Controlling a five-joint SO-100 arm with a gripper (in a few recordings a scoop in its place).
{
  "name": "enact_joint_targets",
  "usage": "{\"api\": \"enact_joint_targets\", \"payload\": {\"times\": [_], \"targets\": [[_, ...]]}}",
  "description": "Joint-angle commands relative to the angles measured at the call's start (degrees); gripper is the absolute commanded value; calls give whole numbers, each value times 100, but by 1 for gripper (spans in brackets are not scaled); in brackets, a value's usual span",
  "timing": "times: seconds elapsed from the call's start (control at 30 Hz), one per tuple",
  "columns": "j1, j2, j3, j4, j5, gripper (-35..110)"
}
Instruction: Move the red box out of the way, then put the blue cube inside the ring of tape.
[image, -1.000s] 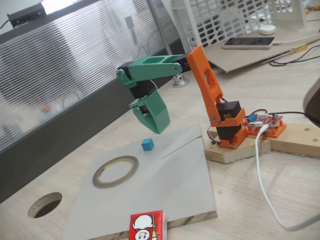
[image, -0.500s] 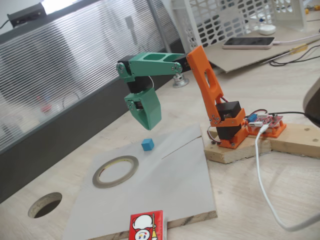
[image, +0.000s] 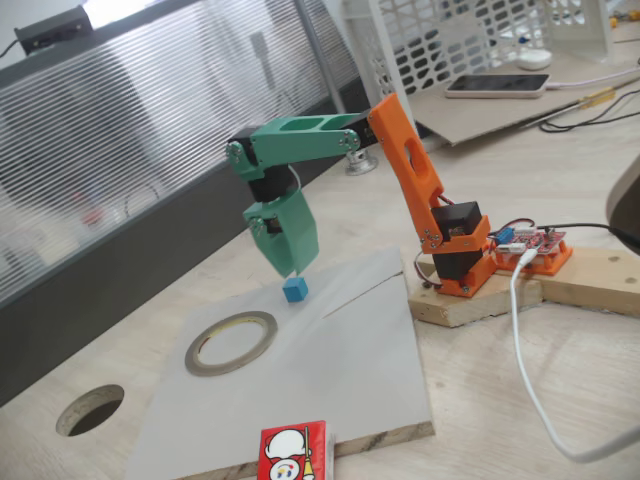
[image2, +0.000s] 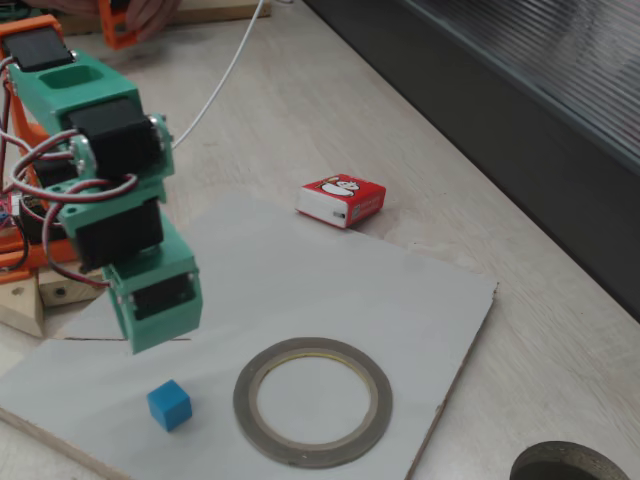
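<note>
Red box (image: 294, 452) sat at bottom edge of your frame, off grey board's (image: 340, 370) front edge, lying flat. Ring of tape (image: 231, 342) lay flat on board, left of centre, hollow centre bare. Blue cube (image: 294, 289) stood just beyond ring, outside it — near frame centre. Your green gripper (image: 290, 268) hung directly over cube, tip close above it; jaw spread — cannot tell. Orange arm base (image: 460, 255) stood right, on wooden block.
</note>
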Motion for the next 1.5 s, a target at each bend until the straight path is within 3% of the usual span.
{"api": "enact_joint_targets", "payload": {"times": [0.0, 0.17, 0.23, 0.6, 0.83, 1.13, 1.47], "targets": [[-237, 70, 18, 158, 9, 17], [-2874, -35, 18, 686, 0, 17], [-3480, -483, -62, 686, 0, 17], [-3630, -1037, -79, 738, -18, 17], [-4931, -1028, -308, 729, 9, 17], [-5106, -1107, -1248, 686, -18, 17], [-6249, -1134, -1485, 686, 44, 17]]}}
